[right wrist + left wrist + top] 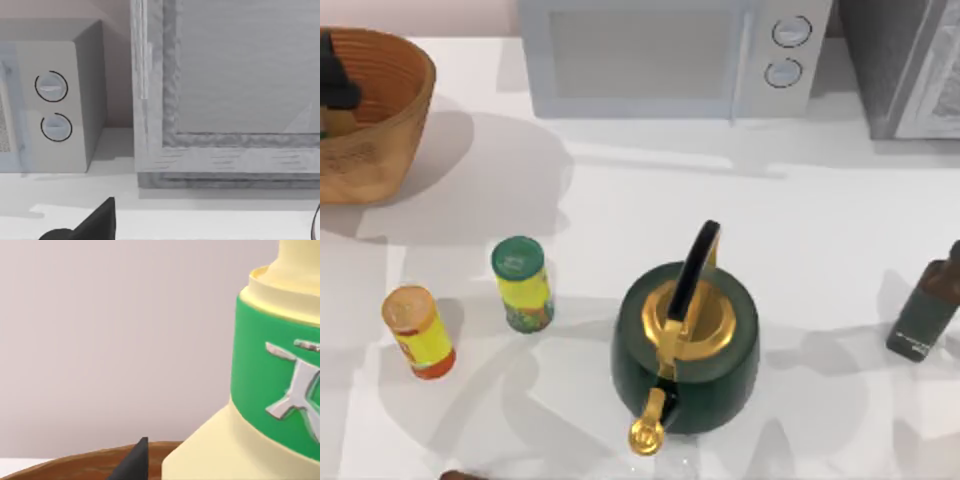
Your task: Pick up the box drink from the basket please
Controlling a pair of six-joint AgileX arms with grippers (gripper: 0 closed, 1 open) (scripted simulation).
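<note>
Box drink (250,405) close against left claw (334,88) inside basket (390,120); grip state unclear.

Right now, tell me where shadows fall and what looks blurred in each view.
Top view: soft shadows spread right of the basket and around the kettle. Left wrist view: the box drink looms close, edges soft. Right wrist view: the microwave casts a faint shadow on the table.
</note>
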